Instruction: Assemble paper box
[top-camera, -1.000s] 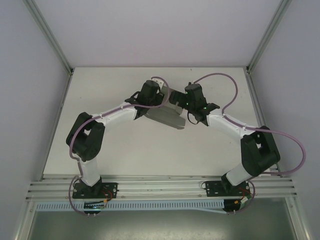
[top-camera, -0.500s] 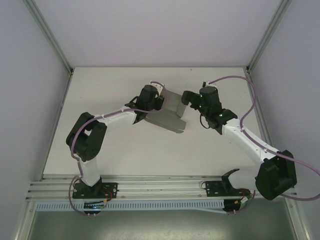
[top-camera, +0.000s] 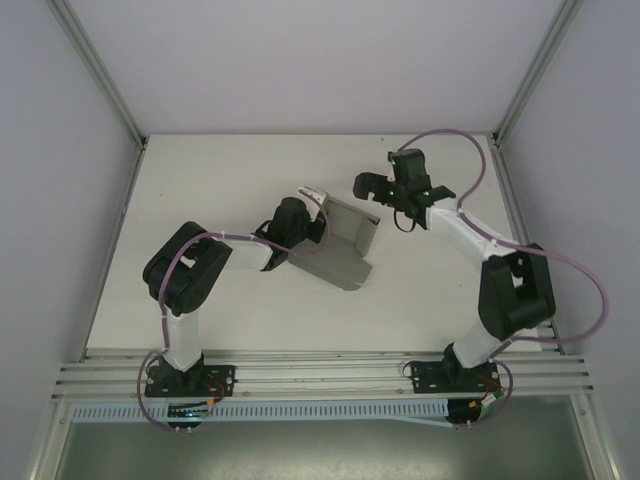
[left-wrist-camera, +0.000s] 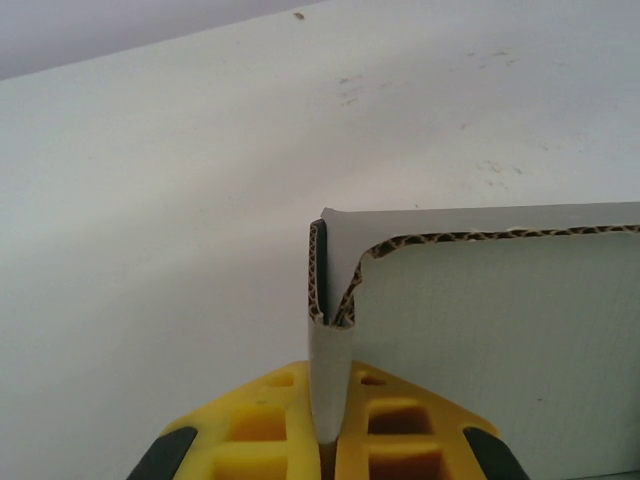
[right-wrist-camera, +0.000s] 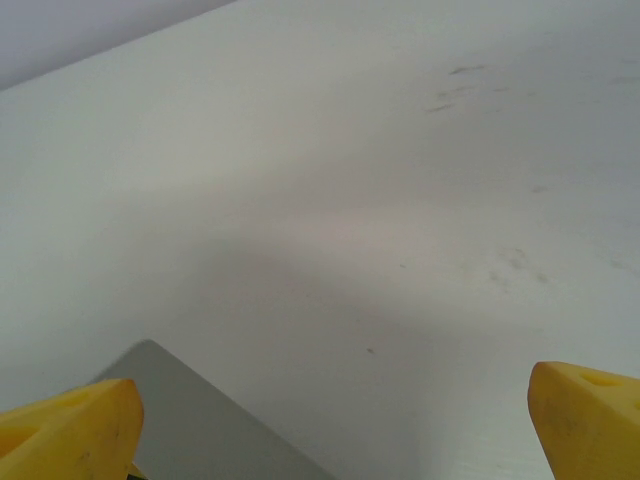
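Overhead first: the left gripper (top-camera: 305, 212) is pinched tight on a folded edge of the plain grey, thin corrugated-cardboard paper box (top-camera: 340, 250). The box spreads away from those jaws toward the right arm and down toward the near side of the white table (top-camera: 200, 180). A raised wall of the box runs its long edge slantwise from the left jaws toward the right gripper (top-camera: 368, 188). That gripper hangs just beyond the wall's far end with its jaws spread wide and nothing in them.

Next, the left wrist view. The left gripper (left-wrist-camera: 328, 425) has its yellow fingers (left-wrist-camera: 270, 435) pressed together on a narrow upright flap. The paper box (left-wrist-camera: 500, 330) stretches off to one side of the jaws, its fluted cut edge running straight outward from the grip.

Lastly, the right wrist view. The right gripper (right-wrist-camera: 330, 430) shows its yellow fingertips (right-wrist-camera: 70, 425) at opposite sides of the picture, fully parted and empty. A grey corner of the paper box (right-wrist-camera: 190, 425) sits low in the gap, close beside one fingertip and well apart from the other.

My judgement is that the right arm is the free one and the nearer to the loose wall, so it must shift sideways to centre that corner before closing.
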